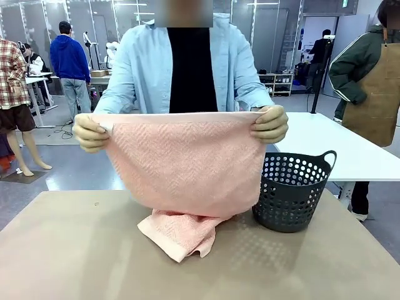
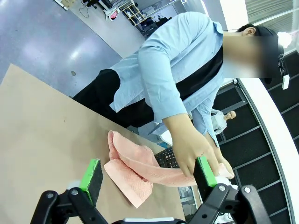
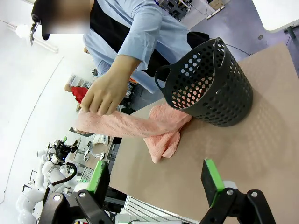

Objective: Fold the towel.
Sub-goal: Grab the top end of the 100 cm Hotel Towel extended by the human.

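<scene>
Two claws, left claw (image 2: 148, 173) and right claw (image 3: 155, 178), both spread wide, gripping nothing, back on the near side of the table (image 1: 75, 250) from the basket (image 1: 294, 190). Ahead of both, left of the basket: the towel (image 1: 187, 162), stretched by its top edge between the person's hand farther from the basket (image 1: 90, 132) and the hand above the basket (image 1: 270, 124). Long axis crosswise, in line with the table's far edge. Hangs as a sheet well above the basket's rim, bottom end crumpled on the table just beside the basket's foot, perhaps touching it. Lies about midway between the claws, right claw on the basket's side, left claw on the open side. Plenty of bare table nearer than the basket for laying flat. Probably favours a reach from the left, clear of the basket's rim and handles.
</scene>
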Robot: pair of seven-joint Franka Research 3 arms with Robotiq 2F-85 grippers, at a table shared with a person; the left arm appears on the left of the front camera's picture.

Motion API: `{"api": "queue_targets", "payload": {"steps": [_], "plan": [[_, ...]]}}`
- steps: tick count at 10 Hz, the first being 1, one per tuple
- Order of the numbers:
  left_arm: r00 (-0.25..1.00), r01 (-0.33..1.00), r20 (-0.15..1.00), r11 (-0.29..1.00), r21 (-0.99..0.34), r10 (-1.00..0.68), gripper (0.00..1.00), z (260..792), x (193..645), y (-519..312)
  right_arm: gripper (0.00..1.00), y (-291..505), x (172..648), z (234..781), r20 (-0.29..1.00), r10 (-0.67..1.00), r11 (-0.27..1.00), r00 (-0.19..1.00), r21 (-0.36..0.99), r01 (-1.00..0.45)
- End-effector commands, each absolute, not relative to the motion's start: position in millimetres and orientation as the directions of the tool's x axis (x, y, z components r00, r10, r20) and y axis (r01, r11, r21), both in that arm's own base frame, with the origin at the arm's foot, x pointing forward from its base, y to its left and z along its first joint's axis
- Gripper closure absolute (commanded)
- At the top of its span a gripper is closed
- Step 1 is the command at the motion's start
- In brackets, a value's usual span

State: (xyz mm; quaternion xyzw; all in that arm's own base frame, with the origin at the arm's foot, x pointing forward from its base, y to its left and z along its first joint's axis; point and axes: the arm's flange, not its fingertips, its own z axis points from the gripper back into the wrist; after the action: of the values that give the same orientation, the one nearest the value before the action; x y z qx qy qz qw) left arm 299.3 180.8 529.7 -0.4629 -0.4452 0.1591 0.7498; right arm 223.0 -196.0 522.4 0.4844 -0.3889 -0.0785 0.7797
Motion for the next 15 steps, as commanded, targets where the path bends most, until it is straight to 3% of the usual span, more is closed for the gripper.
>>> {"api": "queue_targets", "payload": {"steps": [1,9,12,15], "plan": [[0.558,0.17,0.504,0.505,-0.847,0.659,0.0,531.2,301.3,180.4,0.0,-197.8,225.0,523.4,0.546,-0.495,0.52,0.676,0.809,-0.272],[0.553,0.174,0.52,0.521,-0.836,0.651,0.0,529.7,299.3,180.8,0.0,-196.0,223.0,522.4,0.531,-0.499,0.518,0.685,0.816,-0.255],[0.585,0.358,0.762,0.754,-0.551,0.279,0.0,596.2,311.8,148.4,0.0,-175.4,231.1,610.5,0.711,-0.218,0.784,0.668,0.535,-0.314],[0.563,0.534,0.812,0.818,-0.213,-0.156,0.0,639.8,320.8,96.0,0.0,-130.7,245.2,679.6,0.766,0.053,0.882,0.641,0.265,-0.389]]}}
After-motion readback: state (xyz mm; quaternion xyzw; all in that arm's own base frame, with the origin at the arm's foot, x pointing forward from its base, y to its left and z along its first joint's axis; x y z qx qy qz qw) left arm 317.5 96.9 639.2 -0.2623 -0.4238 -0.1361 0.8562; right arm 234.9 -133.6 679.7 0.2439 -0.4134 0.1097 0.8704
